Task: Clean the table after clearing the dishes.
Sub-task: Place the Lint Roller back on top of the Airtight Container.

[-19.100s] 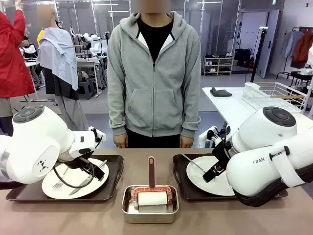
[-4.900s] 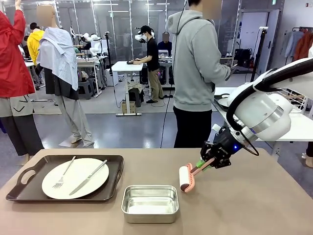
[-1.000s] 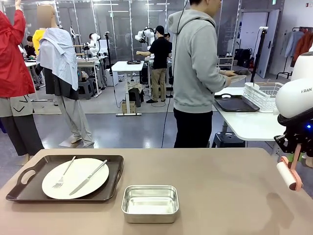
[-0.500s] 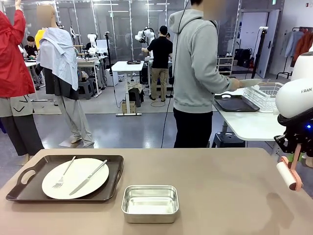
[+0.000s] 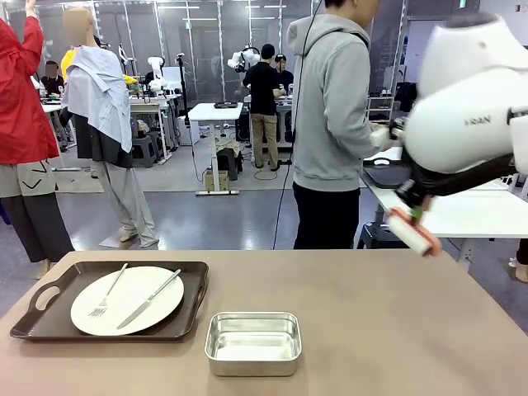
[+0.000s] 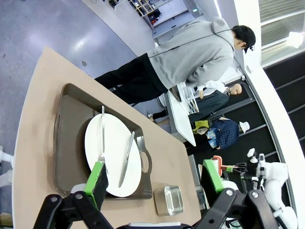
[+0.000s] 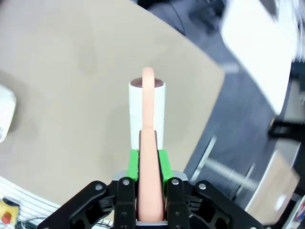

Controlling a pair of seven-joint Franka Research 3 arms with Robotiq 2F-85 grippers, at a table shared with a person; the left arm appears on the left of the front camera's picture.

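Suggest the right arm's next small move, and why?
Probably lower the right gripper, shut on the pink-handled white lint roller, down into the empty metal tray on the brown tabletop: the roller hangs near its far right edge, off the surface.

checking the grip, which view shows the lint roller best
The right wrist view: the lint roller is centred and sharp, its pink handle clamped in the right gripper. The front view shows it small and motion-blurred; the left wrist view, at most a distant pink speck.
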